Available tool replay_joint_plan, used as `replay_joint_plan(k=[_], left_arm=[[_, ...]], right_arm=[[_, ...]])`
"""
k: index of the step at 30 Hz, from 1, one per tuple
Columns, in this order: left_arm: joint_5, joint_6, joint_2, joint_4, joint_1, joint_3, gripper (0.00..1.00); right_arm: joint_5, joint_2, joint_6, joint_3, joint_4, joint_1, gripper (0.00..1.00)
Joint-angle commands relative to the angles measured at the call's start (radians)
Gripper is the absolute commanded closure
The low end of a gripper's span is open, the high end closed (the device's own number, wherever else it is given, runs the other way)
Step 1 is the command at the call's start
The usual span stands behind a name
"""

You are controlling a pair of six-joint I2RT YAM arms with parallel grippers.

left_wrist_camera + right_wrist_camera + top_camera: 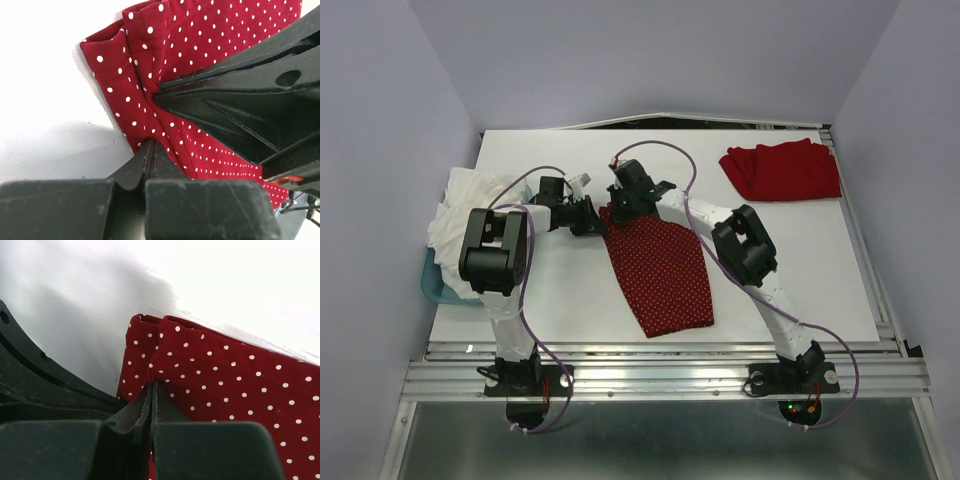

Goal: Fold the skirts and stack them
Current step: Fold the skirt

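Dark red polka-dot skirt (660,270), left jaws and right jaws each pinched tight on its top edge

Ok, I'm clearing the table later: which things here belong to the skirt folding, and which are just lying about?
Job: polka-dot skirt, pinched at one end by the left pincer and right pincer; plain red skirt, far right.
Lying about: white cloth heap, teal basket under it.

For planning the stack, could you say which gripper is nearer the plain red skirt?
Right. The right gripper is left of the plain red skirt; the left gripper farther left.
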Motion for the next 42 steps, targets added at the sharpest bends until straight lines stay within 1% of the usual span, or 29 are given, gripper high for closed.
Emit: replay_joint_plan(k=[1,5,13,19,25,28,29,31,32,34,35,37,38,40,41,42], left_arm=[[-0.012,0.008,0.009,0.001,0.005,0.009,1.0],[-0.017,0.012,0.007,0.0,0.006,0.01,1.0],[-0.02,0.013,0.009,-0.004,0.006,0.009,1.0],[-0.021,0.016,0.014,-0.004,0.006,0.01,1.0],[-0.023,0.019,0.0,-0.007,0.008,0.009,1.0],[-0.027,0.033,-0.028,-0.031,0.017,0.009,0.95],[-0.027,0.041,-0.035,-0.043,0.02,0.013,0.9],[-0.018,0.067,-0.063,-0.083,0.035,0.018,0.86],[-0.011,0.079,-0.075,-0.117,0.046,0.021,0.82],[0.002,0.111,-0.107,-0.14,0.055,0.021,0.77],[0.014,0.123,-0.143,-0.163,0.061,0.019,0.73],[0.02,0.14,-0.18,-0.187,0.078,0.021,0.69],[0.023,0.166,-0.206,-0.223,0.083,0.024,0.68],[0.028,0.192,-0.227,-0.264,0.092,0.041,0.68],[0.02,0.223,-0.25,-0.299,0.092,0.044,0.68],[0.008,0.234,-0.262,-0.315,0.092,0.047,0.68]], right_arm=[[-0.035,-0.067,0.01,0.064,0.008,0.007,0.99],[-0.082,-0.097,0.042,0.05,0.019,0.007,0.99],[-0.135,-0.096,0.082,0.015,0.027,0.007,0.99],[-0.138,-0.081,0.096,0.002,0.037,0.007,0.99],[-0.137,-0.036,0.093,0.028,0.041,0.007,0.99],[-0.126,-0.022,0.081,0.034,0.041,0.007,0.99],[-0.123,-0.019,0.076,0.034,0.041,0.007,0.99],[-0.121,-0.018,0.07,0.038,0.041,0.007,0.99],[-0.126,-0.018,0.073,0.036,0.041,0.007,0.96],[-0.143,-0.021,0.073,0.038,0.042,0.007,0.89],[-0.149,-0.027,0.073,0.041,0.042,0.007,0.82],[-0.17,-0.038,0.066,0.044,0.042,0.007,0.75],[-0.177,-0.057,0.062,0.047,0.042,0.007,0.66],[-0.212,-0.085,0.05,0.05,0.041,0.007,0.57],[-0.224,-0.122,0.041,0.05,0.039,-0.002,0.48],[-0.239,-0.143,0.026,0.045,0.036,-0.002,0.44]])
